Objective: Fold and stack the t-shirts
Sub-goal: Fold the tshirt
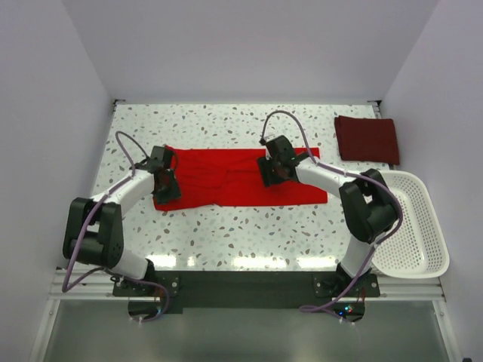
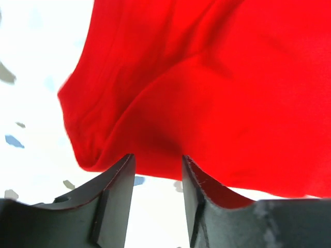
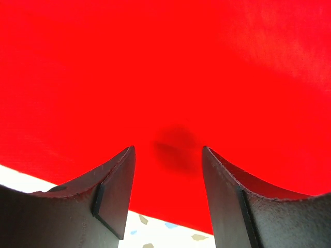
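Note:
The bright red t-shirt (image 1: 234, 177) lies across the middle of the table as a long band, rumpled at its left end. The dark maroon t-shirt (image 1: 366, 138) rests folded at the back right. My left gripper (image 1: 164, 181) hovers at the red shirt's left end. It is open (image 2: 157, 160), with bare tabletop between its fingers and the cloth's rolled edge (image 2: 207, 93) just beyond the tips. My right gripper (image 1: 273, 170) is over the right half of the red shirt. It is open (image 3: 168, 150) above flat red cloth (image 3: 165, 67) and grips nothing.
A white slatted basket (image 1: 413, 226) stands at the right edge of the speckled table (image 1: 226, 234), next to the right arm's elbow. White walls close in the back and both sides.

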`<action>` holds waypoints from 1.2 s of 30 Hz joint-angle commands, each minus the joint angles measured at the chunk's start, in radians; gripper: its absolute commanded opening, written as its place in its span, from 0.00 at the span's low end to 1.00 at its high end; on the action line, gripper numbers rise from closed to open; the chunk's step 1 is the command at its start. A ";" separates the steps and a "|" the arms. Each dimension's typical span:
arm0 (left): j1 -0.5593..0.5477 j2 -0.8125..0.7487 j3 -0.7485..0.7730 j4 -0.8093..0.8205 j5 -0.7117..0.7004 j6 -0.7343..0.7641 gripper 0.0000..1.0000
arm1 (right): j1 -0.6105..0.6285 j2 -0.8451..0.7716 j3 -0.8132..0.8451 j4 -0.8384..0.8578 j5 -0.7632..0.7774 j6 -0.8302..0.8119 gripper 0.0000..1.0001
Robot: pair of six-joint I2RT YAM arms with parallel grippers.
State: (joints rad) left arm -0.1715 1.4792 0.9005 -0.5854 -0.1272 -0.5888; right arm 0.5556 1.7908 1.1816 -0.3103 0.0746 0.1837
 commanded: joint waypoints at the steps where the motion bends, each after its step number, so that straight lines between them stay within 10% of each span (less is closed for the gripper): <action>1: 0.016 0.039 -0.054 0.053 -0.042 -0.048 0.45 | -0.011 0.005 -0.023 -0.029 0.054 0.023 0.58; 13: 0.081 0.413 0.323 -0.045 -0.218 0.069 0.49 | 0.016 -0.031 -0.229 -0.148 -0.189 0.125 0.58; 25: 0.073 0.754 0.840 -0.028 -0.063 0.211 0.58 | 0.429 -0.113 -0.182 -0.125 -0.397 0.315 0.60; 32: 0.081 0.559 0.848 -0.008 -0.006 0.173 0.67 | 0.377 -0.062 0.139 -0.254 -0.226 0.093 0.60; 36: 0.083 0.316 0.724 0.022 -0.089 0.152 0.91 | 0.261 0.027 0.236 -0.139 -0.334 0.092 0.58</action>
State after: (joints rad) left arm -0.1020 2.0525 1.6577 -0.6205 -0.1654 -0.4149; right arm 0.8978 1.7504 1.3518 -0.5064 -0.2134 0.3233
